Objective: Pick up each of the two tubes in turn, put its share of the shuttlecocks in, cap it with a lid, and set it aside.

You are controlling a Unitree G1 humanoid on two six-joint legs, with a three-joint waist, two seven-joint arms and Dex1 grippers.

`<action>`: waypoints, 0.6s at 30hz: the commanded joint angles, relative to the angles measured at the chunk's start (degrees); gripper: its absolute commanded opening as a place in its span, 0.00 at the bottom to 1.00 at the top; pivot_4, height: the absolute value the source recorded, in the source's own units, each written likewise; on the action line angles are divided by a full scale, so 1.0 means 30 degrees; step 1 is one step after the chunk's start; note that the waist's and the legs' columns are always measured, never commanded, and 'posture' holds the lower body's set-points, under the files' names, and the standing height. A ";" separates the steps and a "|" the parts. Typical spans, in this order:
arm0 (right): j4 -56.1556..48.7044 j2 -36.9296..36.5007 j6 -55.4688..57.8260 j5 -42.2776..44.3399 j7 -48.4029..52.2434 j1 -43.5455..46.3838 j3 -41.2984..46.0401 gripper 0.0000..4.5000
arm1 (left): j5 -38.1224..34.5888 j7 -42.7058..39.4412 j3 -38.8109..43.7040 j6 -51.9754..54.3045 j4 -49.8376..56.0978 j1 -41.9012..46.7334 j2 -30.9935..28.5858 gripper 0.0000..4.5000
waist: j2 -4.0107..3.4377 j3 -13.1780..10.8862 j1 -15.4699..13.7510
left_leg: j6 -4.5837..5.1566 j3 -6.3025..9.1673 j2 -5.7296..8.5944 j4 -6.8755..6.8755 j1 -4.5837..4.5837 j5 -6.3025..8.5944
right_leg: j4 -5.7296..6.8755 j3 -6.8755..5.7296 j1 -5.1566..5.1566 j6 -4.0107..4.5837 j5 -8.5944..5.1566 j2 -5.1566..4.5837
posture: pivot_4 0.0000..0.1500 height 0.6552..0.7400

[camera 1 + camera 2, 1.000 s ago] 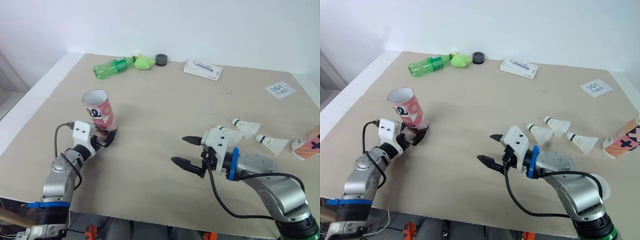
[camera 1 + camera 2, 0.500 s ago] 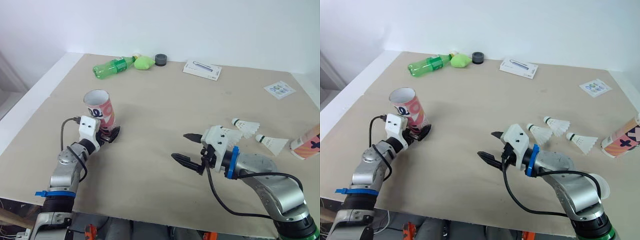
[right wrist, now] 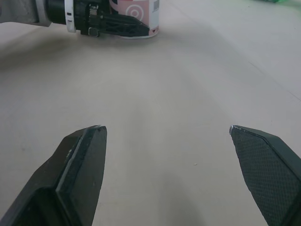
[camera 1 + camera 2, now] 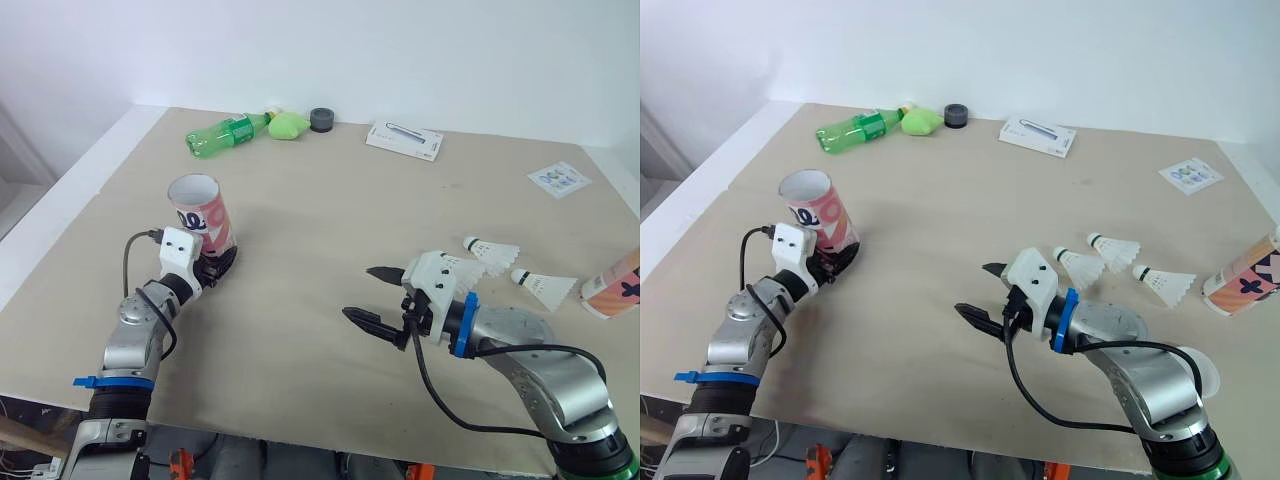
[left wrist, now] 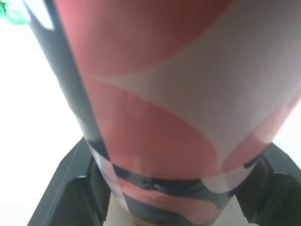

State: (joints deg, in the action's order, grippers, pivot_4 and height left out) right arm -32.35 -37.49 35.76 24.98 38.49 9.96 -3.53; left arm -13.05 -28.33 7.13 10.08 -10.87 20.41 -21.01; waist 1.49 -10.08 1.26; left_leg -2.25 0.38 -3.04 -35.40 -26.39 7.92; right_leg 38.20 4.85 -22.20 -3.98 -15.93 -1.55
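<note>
So the pink tube (image 4: 200, 215) is standing on its base on the left side of the table (image 4: 320, 210), open end up, leaning just a bit. The left gripper (image 4: 215, 268) is clamped around its bottom end. In the left wrist view you can see a black finger (image 5: 70, 188) pressed against each side of the tube, right down by the dark band at the base.

The right gripper (image 4: 358, 295) is well apart from that tube, over bare table towards the middle-right, with its two fingers spread wide and nothing between them. Its wrist view looks across the table at the tube and the left gripper on the far side.

Three shuttlecocks are lying on the table on the right. One shuttlecock (image 4: 1080, 266) is just beside the right gripper's white housing, another (image 4: 1115, 248) is a little past it, and the third (image 4: 1165, 283) is further out. The second tube (image 4: 1243, 282) is at the right edge of the table, on its side.

Along the far edge there's a green bottle (image 4: 228, 134) lying down, a light green lump (image 4: 290, 125) next to it and then a black lid (image 4: 322, 119) — all well away from both grippers. A white box (image 4: 405, 140) and a sticker sheet (image 4: 560, 179) sit further right
</note>
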 commanded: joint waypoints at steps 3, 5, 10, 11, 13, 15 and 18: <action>-0.0442 -0.0080 -0.0314 0.0172 0.0035 0.0345 0.0785 1.00 | -0.0326 -0.1883 -0.0593 -0.0137 0.1284 -0.0434 -0.0656 0.63 | -0.0001 0.0000 0.0004 | -0.0001 -0.0001 0.0000 0.0000 0.0000 0.0000 | 0.0000 0.0002 0.0000 0.0000 0.0000 0.0000 | 1.00 0.87; -0.0430 -0.0112 -0.0312 0.0263 0.0112 0.0394 0.0890 1.00 | -0.0381 -0.3090 -0.1136 -0.0128 0.1739 -0.0727 -0.1101 0.63 | 0.0000 0.0000 0.0003 | -0.0001 -0.0002 0.0000 0.0002 0.0000 0.0000 | 0.0000 0.0003 -0.0002 0.0000 0.0000 0.0000 | 1.00 0.87; -0.0255 -0.0532 -0.0370 0.0501 0.0515 0.0421 0.1670 1.00 | -0.0536 -0.6535 -0.2657 -0.0154 0.2762 -0.1046 -0.2729 0.63 | -0.0002 0.0000 0.0007 | -0.0004 -0.0003 -0.0001 0.0000 0.0000 -0.0002 | 0.0000 0.0005 -0.0001 0.0004 0.0001 0.0000 | 1.00 0.87; -0.0237 -0.0609 -0.0372 0.0498 0.0570 0.0387 0.1763 1.00 | -0.0640 -0.6942 -0.2786 -0.0026 0.2767 -0.0963 -0.2918 0.63 | -0.0004 0.0001 0.0006 | -0.0004 -0.0004 -0.0003 0.0000 0.0000 -0.0002 | 0.0001 0.0005 -0.0001 0.0005 0.0002 -0.0001 | 1.00 0.87; -0.0256 -0.0693 -0.0341 0.0428 0.0628 0.0347 0.1824 1.00 | -0.0811 -0.7338 -0.2790 0.0124 0.2634 -0.0738 -0.3012 0.63 | -0.0003 0.0001 0.0005 | 0.0000 -0.0003 -0.0004 0.0000 0.0001 -0.0005 | 0.0001 0.0004 -0.0002 0.0008 0.0002 -0.0001 | 1.00 0.87; -0.0338 -0.0684 -0.0281 0.0470 0.0626 0.0324 0.1874 1.00 | -0.0915 -0.7559 -0.2776 0.0246 0.2464 -0.0542 -0.2955 0.63 | -0.0003 0.0001 0.0004 | 0.0002 -0.0003 -0.0011 0.0001 0.0001 -0.0006 | 0.0001 0.0003 -0.0004 0.0011 0.0003 0.0000 | 1.00 0.87; -0.0457 -0.0635 -0.0249 0.0460 0.0573 0.0257 0.1827 1.00 | -0.0999 -0.7693 -0.2806 -0.0002 0.2248 -0.0470 -0.2661 0.63 | -0.0003 0.0001 0.0004 | 0.0004 -0.0005 -0.0011 0.0000 0.0000 -0.0007 | 0.0002 0.0004 -0.0004 0.0010 0.0002 0.0002 | 1.00 0.87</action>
State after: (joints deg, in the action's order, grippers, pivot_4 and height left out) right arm -32.21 -39.22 35.71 25.67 40.13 10.42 0.45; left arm -15.08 -50.90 -1.74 10.78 -4.68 18.25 -29.36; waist 1.48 -10.07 1.27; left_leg -2.24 0.36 -3.07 -35.40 -26.40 7.90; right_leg 38.21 4.87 -22.21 -3.95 -15.92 -1.55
